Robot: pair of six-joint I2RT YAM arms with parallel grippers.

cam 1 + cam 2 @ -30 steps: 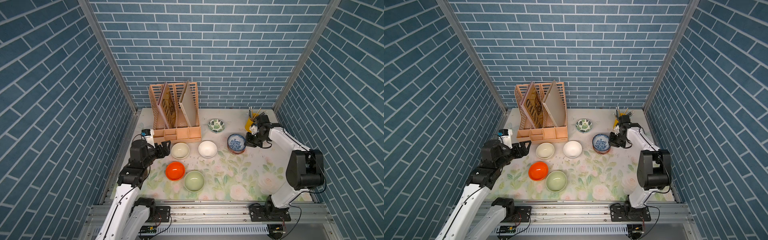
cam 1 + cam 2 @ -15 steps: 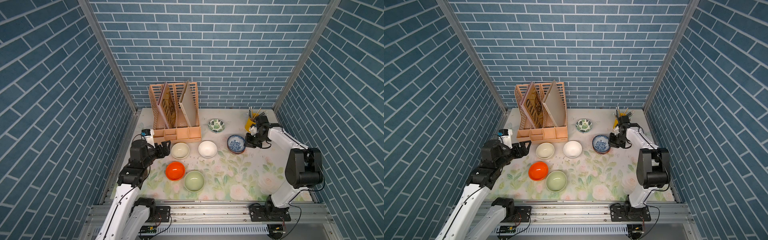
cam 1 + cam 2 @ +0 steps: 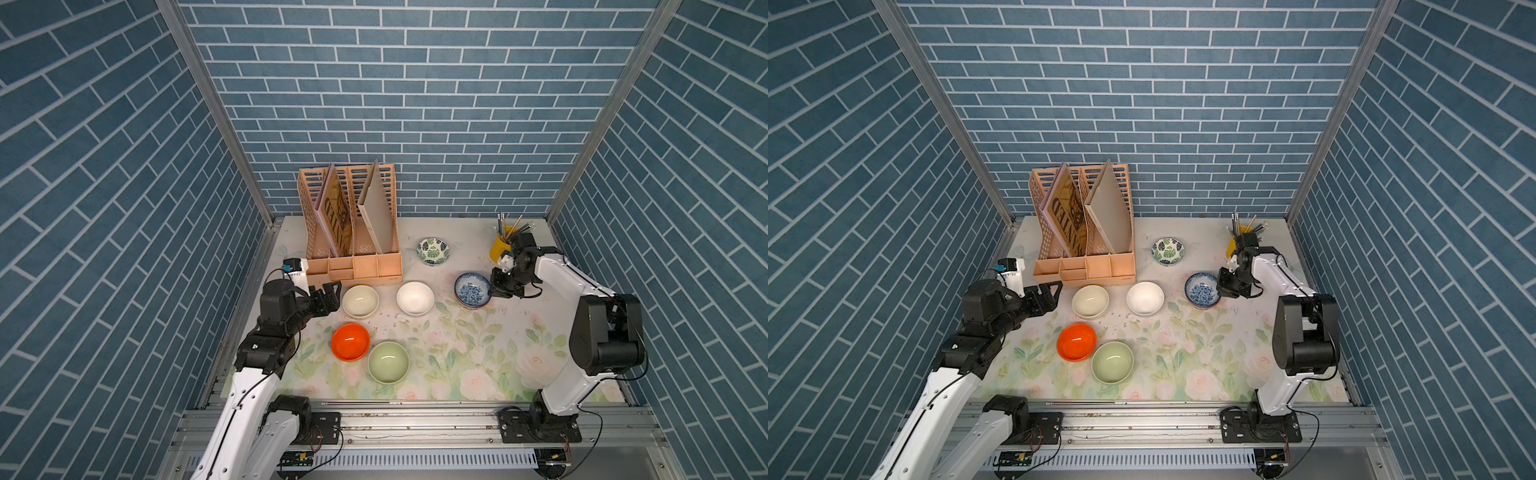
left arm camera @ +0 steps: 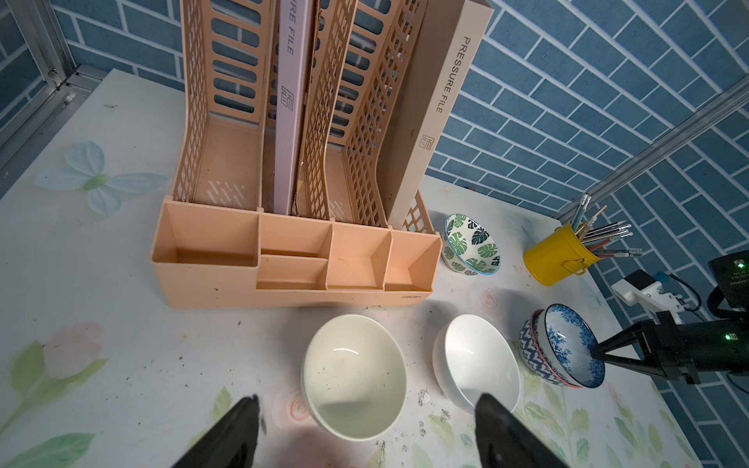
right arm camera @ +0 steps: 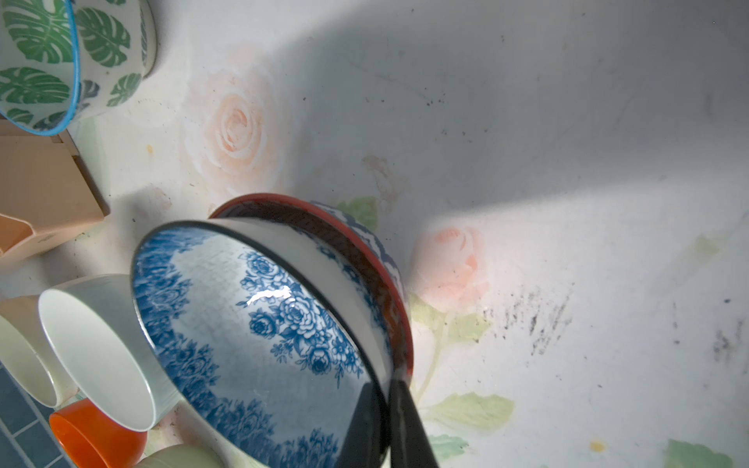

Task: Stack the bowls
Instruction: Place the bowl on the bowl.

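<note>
Seven bowls counted on the floral counter (image 3: pixel 478 353). Nested and tilted toward the right side: blue floral bowl (image 3: pixel 472 289) inside the orange-red geometric bowl (image 4: pixel 528 342), one in one, with the right claw (image 5: pixel 385 421) pinched shut on the floral rim. Standing singly: leaf-patterned bowl (image 3: pixel 433 251) farther back; white bowl (image 3: pixel 415 297) and cream bowl (image 3: pixel 360 301) side by side; orange bowl (image 3: pixel 350 341) and pale green bowl (image 3: pixel 388 361) just beside each other nearer the front. Left claw (image 3: pixel 330 296) spread open just beside the cream bowl. Farther out: one yellow cup (image 3: pixel 498 248) stuffed with pencils behind the right claw, and one peach file rack (image 3: pixel 353 266) with two files upright in its slots.
</note>
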